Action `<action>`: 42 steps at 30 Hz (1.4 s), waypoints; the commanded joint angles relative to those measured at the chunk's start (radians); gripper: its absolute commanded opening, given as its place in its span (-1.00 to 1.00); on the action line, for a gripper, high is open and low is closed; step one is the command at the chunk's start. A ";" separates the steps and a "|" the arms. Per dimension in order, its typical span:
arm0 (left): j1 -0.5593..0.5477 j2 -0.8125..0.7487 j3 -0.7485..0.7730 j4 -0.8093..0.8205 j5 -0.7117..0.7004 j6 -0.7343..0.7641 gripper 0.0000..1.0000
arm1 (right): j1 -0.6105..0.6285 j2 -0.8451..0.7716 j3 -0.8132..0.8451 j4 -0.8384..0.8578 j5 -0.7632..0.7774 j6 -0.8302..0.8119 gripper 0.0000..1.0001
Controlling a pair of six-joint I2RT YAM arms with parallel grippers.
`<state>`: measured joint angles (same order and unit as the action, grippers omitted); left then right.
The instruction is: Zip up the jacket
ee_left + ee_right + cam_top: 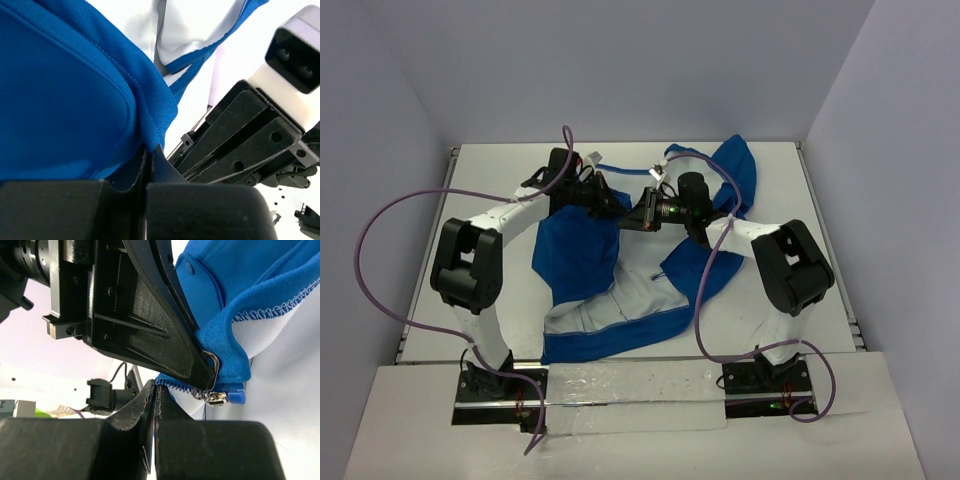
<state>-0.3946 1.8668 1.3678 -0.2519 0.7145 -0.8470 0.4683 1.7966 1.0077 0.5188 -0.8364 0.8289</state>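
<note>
**Top view.** The jacket (580, 250) lies open at the centre of the table (500, 170). Its lining (640, 295) shows toward 5 o'clock, and one blue fold is thrown out toward 1 o'clock. Both arms converge on the jacket's 12 o'clock edge, with their tips almost touching.

**Left wrist view.** The left gripper (149, 152) has its jaws pressed together on a doubled blue edge, which rises from the pinch toward 11 o'clock. This grip appears to anchor the cloth so that the zipper line is held taut.

**Right wrist view.** The right gripper (155, 390) is likewise clamped flat. It pinches the toothed tape (175, 385) just at 9 o'clock of the slider (217, 398), and neither gripper grips the slider. The left gripper sits directly above, its tip against the same blue edge.

**Judgement.** The paired holds suit bringing the two front edges together at the slider. The zip is not yet run, as the exposed lining shows. Whether the second tape end is seated in the slider cannot be told.
</note>
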 commanded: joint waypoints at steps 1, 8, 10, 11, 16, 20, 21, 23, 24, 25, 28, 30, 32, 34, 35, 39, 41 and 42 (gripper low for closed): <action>0.000 -0.030 0.020 0.022 -0.034 -0.018 -1.00 | -0.010 -0.050 0.007 0.001 -0.020 -0.036 -0.66; 0.032 -0.123 -0.068 0.049 -0.159 -0.084 -1.00 | -0.116 -0.142 -0.062 -0.049 -0.025 -0.050 0.59; 0.045 -0.144 -0.096 0.050 -0.165 -0.105 -1.00 | -0.149 -0.188 -0.078 -0.075 -0.020 -0.039 0.60; 0.049 -0.155 -0.110 0.046 -0.165 -0.118 -1.00 | -0.175 -0.205 -0.090 -0.093 0.004 -0.031 0.60; 0.060 -0.154 -0.135 0.016 -0.143 -0.182 -1.00 | -0.224 -0.245 -0.134 -0.145 0.096 0.030 0.54; 0.065 -0.190 -0.229 0.218 -0.026 -0.342 -1.00 | -0.169 -0.201 -0.131 -0.068 0.141 0.148 0.46; 0.065 -0.202 -0.265 0.308 -0.003 -0.394 -1.00 | -0.140 -0.192 -0.127 -0.040 0.145 0.175 0.47; 0.066 -0.207 -0.279 0.350 0.029 -0.411 -1.00 | -0.123 -0.174 -0.123 0.003 0.148 0.214 0.54; 0.066 -0.213 -0.302 0.387 0.038 -0.427 -1.00 | -0.093 -0.156 -0.117 0.050 0.146 0.251 0.60; 0.066 -0.220 -0.307 0.416 0.041 -0.426 -1.00 | -0.069 -0.140 -0.118 0.095 0.150 0.288 0.61; 0.068 -0.228 -0.317 0.439 0.052 -0.420 -1.00 | -0.043 -0.106 -0.128 0.198 0.158 0.363 0.57; 0.068 -0.235 -0.317 0.460 0.061 -0.424 -1.00 | -0.032 -0.070 -0.138 0.281 0.160 0.412 0.45; 0.068 -0.242 -0.321 0.477 0.067 -0.430 -1.00 | -0.031 -0.057 -0.140 0.291 0.174 0.416 0.42; 0.068 -0.245 -0.324 0.496 0.073 -0.438 -1.00 | -0.031 -0.048 -0.146 0.300 0.181 0.417 0.40; 0.068 -0.245 -0.328 0.509 0.079 -0.446 -1.00 | -0.031 -0.040 -0.146 0.314 0.179 0.421 0.37; 0.069 -0.245 -0.342 0.551 0.085 -0.467 -1.00 | -0.031 -0.014 -0.156 0.414 0.164 0.459 0.07; 0.069 -0.244 -0.346 0.561 0.086 -0.470 -1.00 | -0.031 -0.011 -0.167 0.448 0.159 0.471 -0.11; 0.069 -0.244 -0.346 0.560 0.086 -0.469 -1.00 | -0.032 -0.009 -0.169 0.465 0.156 0.474 -0.19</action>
<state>-0.3293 1.6608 1.0186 0.2140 0.7574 -1.2885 0.4389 1.7738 0.8550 0.8375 -0.6782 1.2697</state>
